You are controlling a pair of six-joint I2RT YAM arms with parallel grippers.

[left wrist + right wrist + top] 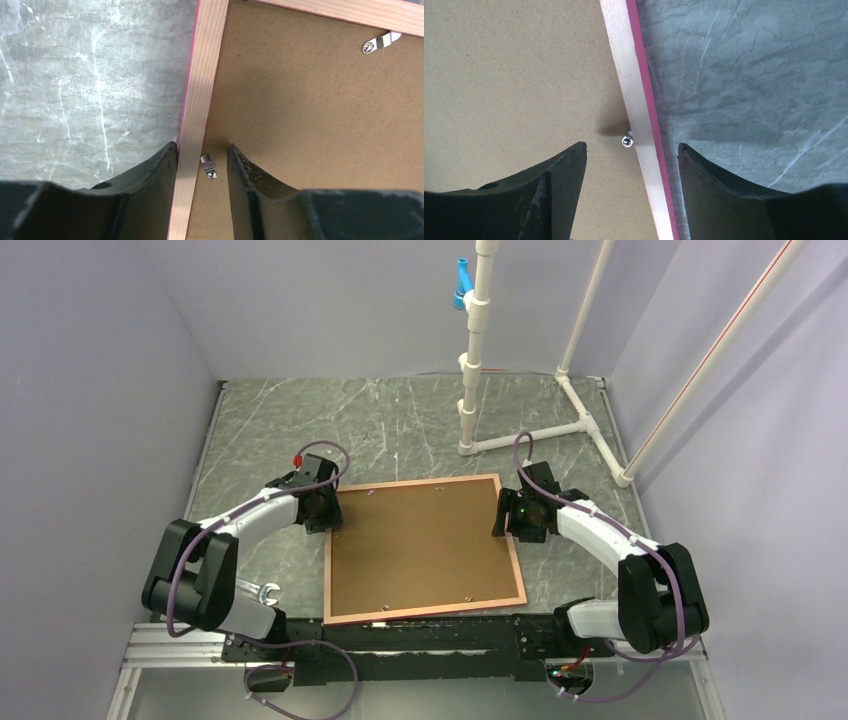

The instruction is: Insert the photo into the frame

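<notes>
The frame (420, 481) lies face down on the table, its pinkish-red border around a brown backing board (420, 545). The photo is hidden. My left gripper (322, 508) is open over the frame's left edge. In the left wrist view its fingers (201, 149) straddle the pale wooden rail (200, 90) and a small metal clip (208, 166); the outer finger is against the rail's pink side. My right gripper (512, 515) is open over the right edge. In the right wrist view it (632, 146) straddles the rail (634, 95) near another clip (627, 140), touching nothing.
A white pipe stand (475, 360) with a blue fitting (461, 285) rises behind the frame, its feet spreading to the back right. Grey marbled tabletop (400, 420) surrounds the frame. Purple walls close in on three sides. A second clip (381, 42) sits on the far rail.
</notes>
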